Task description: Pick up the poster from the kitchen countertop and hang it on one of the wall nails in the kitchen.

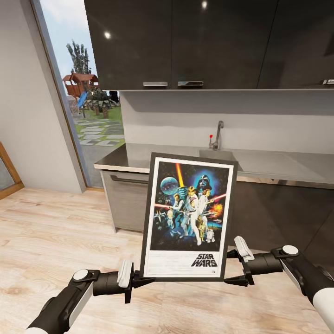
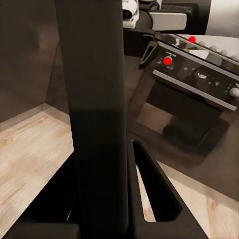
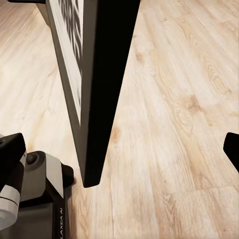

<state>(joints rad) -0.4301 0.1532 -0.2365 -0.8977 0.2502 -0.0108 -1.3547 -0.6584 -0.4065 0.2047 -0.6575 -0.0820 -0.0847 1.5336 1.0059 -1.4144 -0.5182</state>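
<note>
Upright poster (image 1: 188, 218) between 2 grippers' fingers (image 1: 143, 281)

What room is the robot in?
Most likely a kitchen: a long pale grey countertop holds an inset steel sink with a tap, and dark glossy wall cabinets hang above it.

A: What's in the way ahead?
B: The kitchen countertop (image 1: 139, 160) and its tap (image 1: 216, 134) stand far across the front, with dark upper cabinets (image 1: 185, 41) overhanging them.
A: Free room?
B: Bare wood floor (image 1: 55, 232) near and to the left; the held poster (image 1: 188, 218) blocks the centre between both arms
</note>
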